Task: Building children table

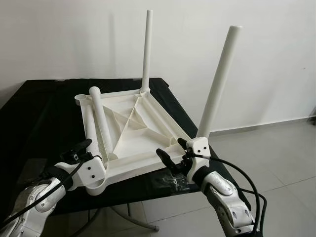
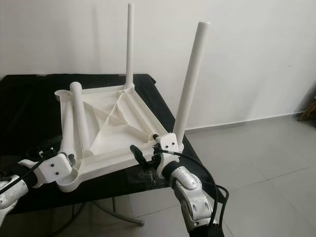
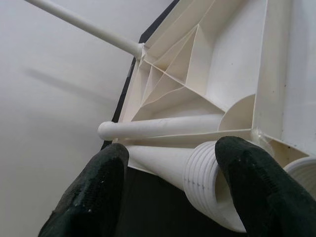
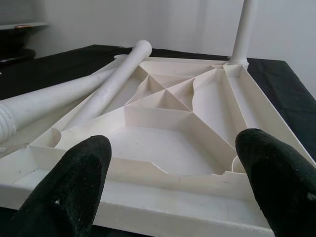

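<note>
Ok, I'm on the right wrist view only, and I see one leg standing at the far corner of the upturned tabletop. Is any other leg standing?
Observer: Yes, a second upright leg stands in the near right corner socket, right beside the right gripper.
Operator: And where is the left gripper?
Observer: The left gripper is at the near left corner of the tabletop, open, with its fingers either side of the threaded end of a loose leg.
</note>
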Available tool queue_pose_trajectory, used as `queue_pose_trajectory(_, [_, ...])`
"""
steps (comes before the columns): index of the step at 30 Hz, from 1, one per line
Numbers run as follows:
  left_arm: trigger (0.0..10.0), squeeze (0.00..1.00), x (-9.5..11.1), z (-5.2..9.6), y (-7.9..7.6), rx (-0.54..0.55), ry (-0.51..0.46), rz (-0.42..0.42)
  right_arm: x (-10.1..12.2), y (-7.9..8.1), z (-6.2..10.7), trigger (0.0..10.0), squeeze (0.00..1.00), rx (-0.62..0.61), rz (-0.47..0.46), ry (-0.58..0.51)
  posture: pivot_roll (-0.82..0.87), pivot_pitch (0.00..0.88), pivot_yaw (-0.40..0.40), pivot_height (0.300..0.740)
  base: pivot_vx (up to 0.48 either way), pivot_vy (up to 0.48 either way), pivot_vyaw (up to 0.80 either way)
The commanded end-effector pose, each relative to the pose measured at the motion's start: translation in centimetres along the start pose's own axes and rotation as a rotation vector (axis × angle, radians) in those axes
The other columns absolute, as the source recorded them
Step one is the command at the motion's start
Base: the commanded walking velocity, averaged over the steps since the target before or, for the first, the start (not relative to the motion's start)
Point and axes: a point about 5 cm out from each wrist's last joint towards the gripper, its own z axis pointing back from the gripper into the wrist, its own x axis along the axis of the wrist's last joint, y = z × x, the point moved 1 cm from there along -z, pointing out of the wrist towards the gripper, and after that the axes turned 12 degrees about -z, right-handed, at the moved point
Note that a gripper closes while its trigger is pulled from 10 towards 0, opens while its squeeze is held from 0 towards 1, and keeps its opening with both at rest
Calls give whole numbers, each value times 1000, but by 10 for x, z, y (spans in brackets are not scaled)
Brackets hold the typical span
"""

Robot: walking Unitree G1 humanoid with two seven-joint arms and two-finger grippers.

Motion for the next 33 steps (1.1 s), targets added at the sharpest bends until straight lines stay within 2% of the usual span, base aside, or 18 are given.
queue_pose_trajectory(1, [10000, 0, -1, -1, -6, -22, 16, -42, -1, -2, 3, 10000, 0, -11, -24, 0, -44, 0, -38, 740, 0, 0, 0])
queue_pose_trajectory(8, [10000, 0, -8, -4, -10, -53, 35, -150, -1, 0, 3, 10000, 0, -10, -30, -2, -48, 0, -29, 740, 0, 0, 0])
queue_pose_trajectory(15, [10000, 0, -12, -10, -8, -53, 51, -200, 0, 1, 3, 10000, 0, -13, -34, -5, -48, 0, -27, 740, 0, 0, 0])
queue_pose_trajectory(19, [10000, 0, -15, -21, -5, -32, 86, -245, 0, 1, 3, 10000, 0, -13, -36, -6, -46, 0, -27, 740, 0, 0, 0])
queue_pose_trajectory(22, [10000, 0, -17, -36, -8, -39, 112, -293, 0, 2, 3, 10000, 0, -13, -38, -6, -55, 0, -24, 740, 0, 0, 0])
queue_pose_trajectory(23, [10000, 0, -17, -36, -8, -39, 112, -293, 0, 2, 3, 10000, 0, -13, -38, -6, -55, 0, -24, 740, 0, 0, 0])
queue_pose_trajectory(24, [10000, 0, -18, -41, -9, -41, 118, -303, 0, 3, 3, 10000, 0, -13, -38, -6, -55, 0, -24, 740, 0, 0, 0])
queue_pose_trajectory(25, [10000, 0, -19, -53, -12, -54, 132, -330, 0, 3, 3, 10000, 0, -14, -39, -6, -60, 0, -20, 740, 0, 0, 0])
queue_pose_trajectory(28, [10000, 0, -20, -59, -13, -61, 139, -341, 0, 3, 4, 10000, 0, -14, -39, -6, -60, 0, -21, 740, 0, 0, 0])
queue_pose_trajectory(29, [4510, 0, -22, -62, -15, -72, 145, -348, 0, 3, 4, 10000, 0, -14, -41, -6, -61, 0, -20, 740, 0, 0, 0])
queue_pose_trajectory(30, [0, 0, -23, -64, -17, -80, 146, -358, 0, 4, 4, 10000, 0, -15, -42, -6, -63, 0, -19, 740, 0, 0, 0])
queue_pose_trajectory(33, [0, 0, -27, -68, -20, -86, 158, -370, 0, 4, 4, 10000, 0, -16, -44, -6, -65, 0, -19, 740, 0, 0, 0])
